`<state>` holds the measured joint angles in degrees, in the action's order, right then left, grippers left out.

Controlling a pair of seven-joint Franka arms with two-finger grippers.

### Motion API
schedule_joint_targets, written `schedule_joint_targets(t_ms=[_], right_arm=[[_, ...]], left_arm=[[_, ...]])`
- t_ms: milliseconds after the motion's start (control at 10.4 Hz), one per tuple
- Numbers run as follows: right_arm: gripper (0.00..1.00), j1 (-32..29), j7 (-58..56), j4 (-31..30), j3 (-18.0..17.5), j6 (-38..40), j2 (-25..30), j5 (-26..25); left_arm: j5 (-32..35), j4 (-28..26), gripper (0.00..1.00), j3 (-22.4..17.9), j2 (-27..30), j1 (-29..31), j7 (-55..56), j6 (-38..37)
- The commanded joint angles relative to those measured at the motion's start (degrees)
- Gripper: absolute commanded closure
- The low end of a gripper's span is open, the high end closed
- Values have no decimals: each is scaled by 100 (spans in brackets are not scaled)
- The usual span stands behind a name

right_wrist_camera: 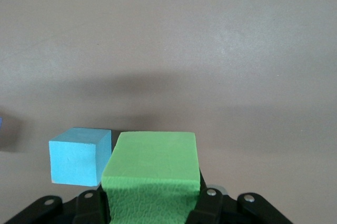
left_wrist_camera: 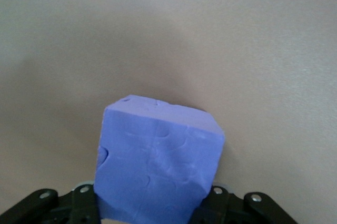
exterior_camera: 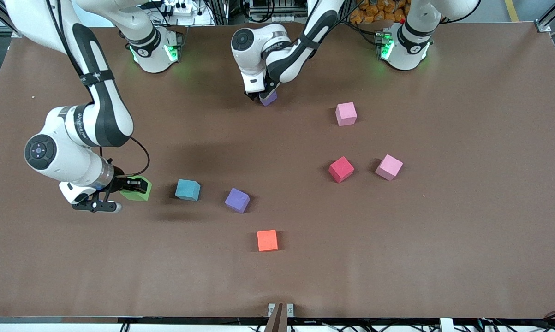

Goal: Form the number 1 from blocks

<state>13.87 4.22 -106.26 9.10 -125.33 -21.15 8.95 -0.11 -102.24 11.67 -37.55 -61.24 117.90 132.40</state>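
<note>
Blocks — soft, light, dentable foam, best pinched across flat opposite faces — lie scattered mid-worktop, with the left gripper [exterior_camera: 264,96] clamping a purple block [exterior_camera: 269,97] near the robots' edge and the right gripper [exterior_camera: 136,185] clamping the green block [exterior_camera: 137,192] beside the light blue block [exterior_camera: 187,189].

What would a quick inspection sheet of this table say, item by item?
Surface: brown table, bare between blocks.
Job's things: blue block, purple block, orange block, red block, two pink blocks lie scattered, no figure formed.
Clutter: nothing seen.
Grippers: right gripper shut on green block; left gripper closed on second purple block.
Cables: black cable loops at right wrist.
Surroundings: equipment along the bases' edge.
</note>
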Motion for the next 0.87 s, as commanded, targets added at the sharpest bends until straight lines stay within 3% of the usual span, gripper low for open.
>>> schedule_joint_targets(t_ms=[0, 193, 483, 676, 773], right_arm=[[45, 63, 70, -176, 39, -44, 181, 72], [44, 46, 70, -176, 48, -53, 181, 72], [42, -25, 79, -158, 82, -71, 163, 81], [42, -16, 79, -149, 118, -79, 146, 81], [42, -16, 79, -149, 127, -88, 146, 81]], left_arm=[[134, 63, 100, 10, 195, 42, -939, -197], [326, 55, 100, -7, 371, 16, -2572, -233], [741, 221, 100, -7, 293, 208, -4050, -206], [766, 309, 100, -16, 223, 226, -4468, -136], [714, 658, 100, -42, 40, 226, -4582, -136]])
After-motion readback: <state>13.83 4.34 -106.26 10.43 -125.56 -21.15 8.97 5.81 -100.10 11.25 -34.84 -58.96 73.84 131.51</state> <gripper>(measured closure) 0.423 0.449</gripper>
